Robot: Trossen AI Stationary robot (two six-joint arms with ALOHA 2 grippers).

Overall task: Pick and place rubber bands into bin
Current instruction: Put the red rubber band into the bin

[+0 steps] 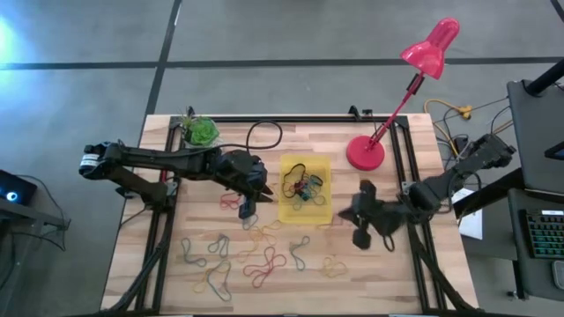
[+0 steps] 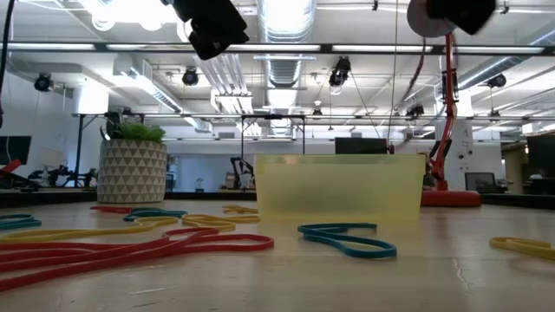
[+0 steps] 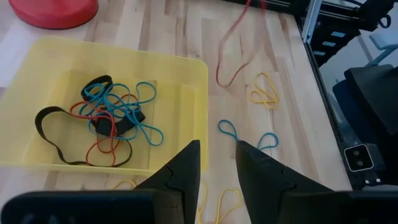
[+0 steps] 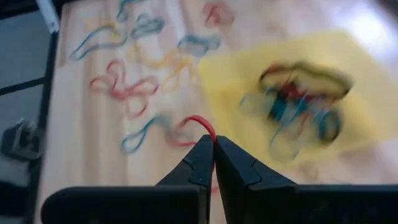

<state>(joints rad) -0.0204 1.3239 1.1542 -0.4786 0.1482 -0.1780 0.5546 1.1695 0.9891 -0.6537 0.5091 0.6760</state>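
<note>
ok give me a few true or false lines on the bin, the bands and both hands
1. The yellow bin already holds several rubber bands. True.
2. The right hand is wide open. False: it is shut, pinching a red rubber band.
3. The left hand is over the table beside the bin. True.
4. The table is cleared of loose bands. False: many loose bands still lie on the wood.
5. The red lamp stands inside the bin. False: it stands on the table beside it.

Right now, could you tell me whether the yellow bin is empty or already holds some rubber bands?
Partly filled: the bin holds a tangle of rubber bands in blue, red and black; others lie loose on the table.
</note>
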